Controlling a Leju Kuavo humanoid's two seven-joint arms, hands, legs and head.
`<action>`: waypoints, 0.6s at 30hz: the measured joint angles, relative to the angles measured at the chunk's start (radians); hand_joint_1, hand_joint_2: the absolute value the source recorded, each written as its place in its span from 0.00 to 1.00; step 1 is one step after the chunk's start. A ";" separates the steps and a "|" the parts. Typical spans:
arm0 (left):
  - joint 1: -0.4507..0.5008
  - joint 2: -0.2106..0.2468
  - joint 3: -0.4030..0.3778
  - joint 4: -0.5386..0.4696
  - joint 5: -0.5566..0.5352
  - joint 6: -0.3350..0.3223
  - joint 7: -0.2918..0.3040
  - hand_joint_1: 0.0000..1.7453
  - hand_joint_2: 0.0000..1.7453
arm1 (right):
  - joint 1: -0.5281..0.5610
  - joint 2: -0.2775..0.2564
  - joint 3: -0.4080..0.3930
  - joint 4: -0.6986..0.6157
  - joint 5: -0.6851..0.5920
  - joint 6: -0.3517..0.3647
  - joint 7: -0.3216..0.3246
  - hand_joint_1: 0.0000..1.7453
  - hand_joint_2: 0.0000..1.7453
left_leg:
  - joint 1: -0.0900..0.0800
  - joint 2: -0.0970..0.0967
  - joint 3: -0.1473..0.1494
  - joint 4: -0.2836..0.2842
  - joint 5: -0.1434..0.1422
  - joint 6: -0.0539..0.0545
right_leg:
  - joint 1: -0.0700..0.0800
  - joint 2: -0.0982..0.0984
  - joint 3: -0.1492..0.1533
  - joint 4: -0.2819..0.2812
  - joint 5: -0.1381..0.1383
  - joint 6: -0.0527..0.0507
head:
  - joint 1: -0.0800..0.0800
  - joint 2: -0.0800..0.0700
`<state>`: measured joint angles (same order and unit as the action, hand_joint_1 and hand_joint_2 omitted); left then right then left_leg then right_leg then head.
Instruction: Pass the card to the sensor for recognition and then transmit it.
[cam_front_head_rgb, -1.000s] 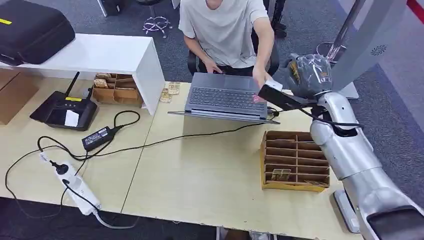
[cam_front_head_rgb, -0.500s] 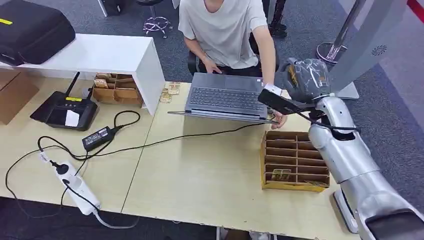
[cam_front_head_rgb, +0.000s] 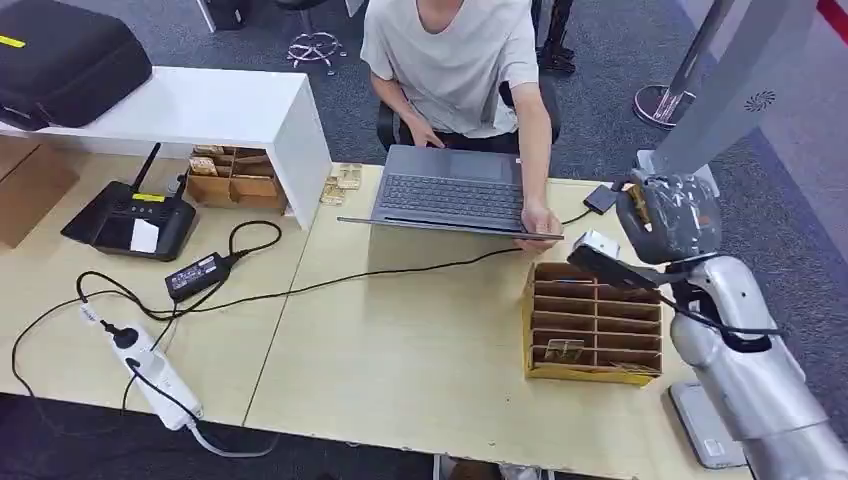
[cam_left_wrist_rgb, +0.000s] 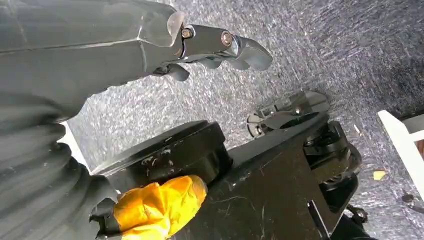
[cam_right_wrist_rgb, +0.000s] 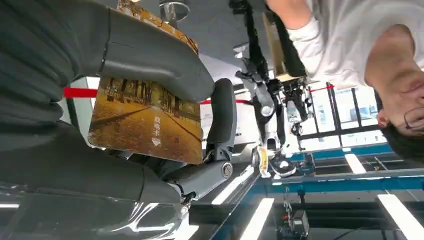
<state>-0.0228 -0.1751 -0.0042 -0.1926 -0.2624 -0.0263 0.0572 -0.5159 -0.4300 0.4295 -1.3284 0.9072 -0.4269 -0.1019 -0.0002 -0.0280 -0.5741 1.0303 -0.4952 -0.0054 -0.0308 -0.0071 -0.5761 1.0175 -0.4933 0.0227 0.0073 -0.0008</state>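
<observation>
Nearest on the pale wooden desk (cam_front_head_rgb: 400, 370), at its near left, a white power strip (cam_front_head_rgb: 150, 370) trails black cables toward a small black power brick (cam_front_head_rgb: 195, 275), loose and looping because they feed the devices further back. At the near right sits a brown cardboard sorting box (cam_front_head_rgb: 592, 322) divided into narrow slots, one near slot holding a card with a golden print; its open top faces up, likely so that cards can be lifted out or dropped in. Just above the box's far right corner the right robot hand (cam_front_head_rgb: 668, 215), wrapped in crinkled clear plastic, is raised on its smooth silver arm (cam_front_head_rgb: 745, 350). The right wrist view shows its thick grey thumb and dark fingers (cam_right_wrist_rgb: 222, 117) closed on the card (cam_right_wrist_rgb: 147, 122), a flat, stiff rectangle printed with a golden street scene, pinched by its faces so the printed side stays exposed, probably for reading. Which object is the sensor I cannot tell. The left robot hand (cam_left_wrist_rgb: 220, 45) hangs over speckled grey carpet, fingers spread open and holding nothing. Further back a grey laptop (cam_front_head_rgb: 450, 195) lies open before a seated person in a pale T-shirt (cam_front_head_rgb: 455, 60), one hand resting on its right edge. Far left stand a black controller with an antenna (cam_front_head_rgb: 130, 220) and a white shelf (cam_front_head_rgb: 190, 110).
</observation>
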 joint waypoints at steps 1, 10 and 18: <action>0.002 -0.002 0.005 0.000 0.006 0.000 -0.002 0.00 1.00 | 0.056 -0.022 -0.023 -0.034 0.012 -0.018 -0.002 1.00 1.00 | 0.000 -0.002 0.000 0.000 0.000 0.000 | 0.001 -0.003 0.001 -0.001 0.000 0.000 | 0.000 0.000; 0.012 -0.009 0.049 0.000 0.026 0.007 -0.009 0.00 1.00 | 0.572 -0.107 -0.325 -0.312 0.074 -0.144 -0.029 1.00 1.00 | 0.001 -0.003 0.000 0.000 -0.005 0.001 | 0.001 -0.003 0.003 -0.001 -0.004 0.002 | -0.001 0.000; 0.013 -0.013 0.057 0.000 0.016 0.022 -0.034 0.00 1.00 | 0.746 -0.107 -0.459 -0.427 0.097 -0.159 -0.050 1.00 1.00 | 0.001 -0.001 0.001 0.000 -0.005 0.001 | 0.001 -0.001 0.003 -0.001 -0.004 0.002 | 0.000 0.000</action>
<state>-0.0098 -0.1885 0.0526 -0.1926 -0.2468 -0.0042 0.0229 0.2302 -0.5367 -0.0298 -1.7556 1.0040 -0.5856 -0.1514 0.0006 -0.0289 -0.5735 1.0299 -0.5005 -0.0040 -0.0300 -0.0078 -0.5730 1.0166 -0.4974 0.0244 0.0069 -0.0008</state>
